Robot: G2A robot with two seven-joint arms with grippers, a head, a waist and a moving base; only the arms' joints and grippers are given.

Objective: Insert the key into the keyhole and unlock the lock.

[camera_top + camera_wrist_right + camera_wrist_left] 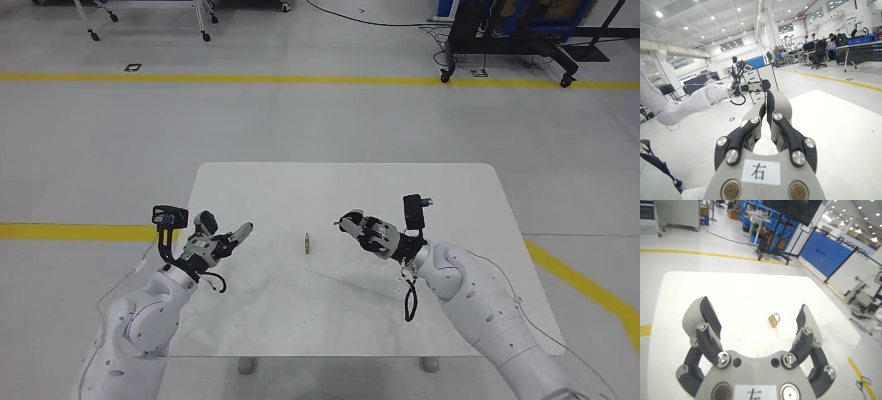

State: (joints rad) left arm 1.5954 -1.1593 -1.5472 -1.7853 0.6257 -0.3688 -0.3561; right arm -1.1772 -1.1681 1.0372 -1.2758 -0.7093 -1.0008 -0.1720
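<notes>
Two claws hang over a white surface (pixel 400 190), one to each side of a small brass padlock (pixel 773 322). The padlock sits near the middle of the surface, roughly midway between the claws and touching neither. Its body is a dull gold block, with a silvery shackle (pixel 776 315) at the end turned away from the left arm. It stands on edge.

The left claw (pixel 243 232) is spread wide. Its ribbed black pads (pixel 710 315) are far apart, and in its own wrist view the padlock shows through the gap between them, farther out on the surface. Nothing is in its grip.

The right claw (pixel 767 94) is drawn narrow, the two ribbed pads pressed face to face with almost no gap. Whether anything thin is pinched between them cannot be told. From above it hangs on the robot's right of the padlock, its tips pointing toward the lock and toward the left claw across from it.

A yellow line (pixel 300 78) runs across the floor beyond the far edge of the surface.
</notes>
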